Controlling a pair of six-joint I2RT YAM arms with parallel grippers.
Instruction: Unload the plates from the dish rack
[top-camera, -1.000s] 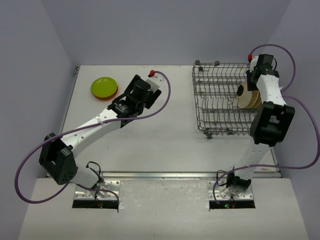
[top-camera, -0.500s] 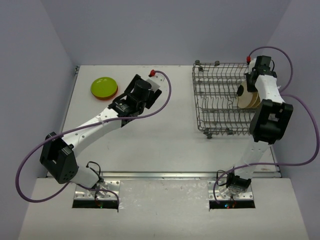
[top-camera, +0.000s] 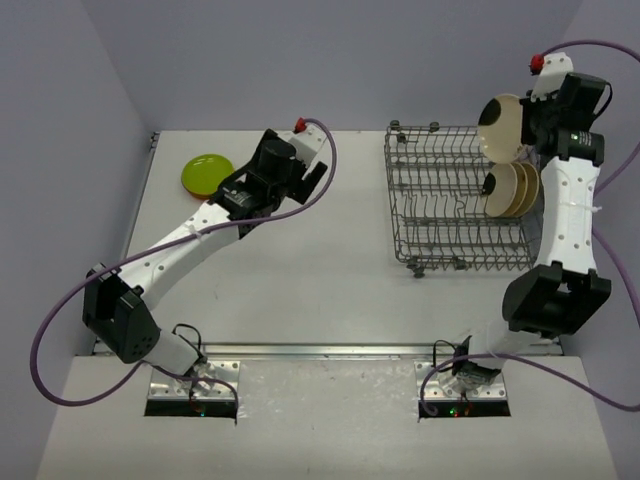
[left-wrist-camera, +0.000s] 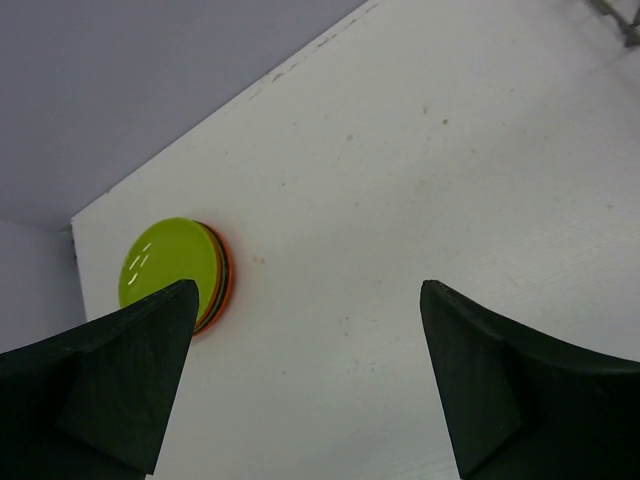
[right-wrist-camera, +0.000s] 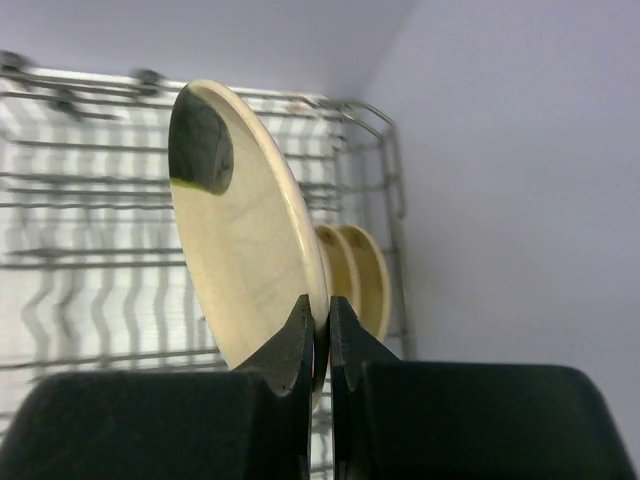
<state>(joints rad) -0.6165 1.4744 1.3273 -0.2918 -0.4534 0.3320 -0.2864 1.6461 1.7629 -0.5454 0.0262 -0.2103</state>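
My right gripper (top-camera: 528, 125) is shut on the rim of a beige plate (top-camera: 500, 127) and holds it on edge above the far right of the grey wire dish rack (top-camera: 440, 195). In the right wrist view the gripper (right-wrist-camera: 326, 320) pinches the plate (right-wrist-camera: 240, 250). Three more beige plates (top-camera: 512, 190) stand in the rack, also in the right wrist view (right-wrist-camera: 358, 270). My left gripper (top-camera: 305, 185) is open and empty over the table. A lime green plate (top-camera: 206, 173) lies on an orange plate (left-wrist-camera: 227, 285) at the far left.
The stacked plates (left-wrist-camera: 170, 265) lie near the table's far left corner by the wall. Bare white table (top-camera: 330, 260) lies between the arms. The rack's corner knobs (top-camera: 415, 272) stand near the right arm.
My right gripper has lifted a beige plate up out of the rack. My left arm has moved up a little.
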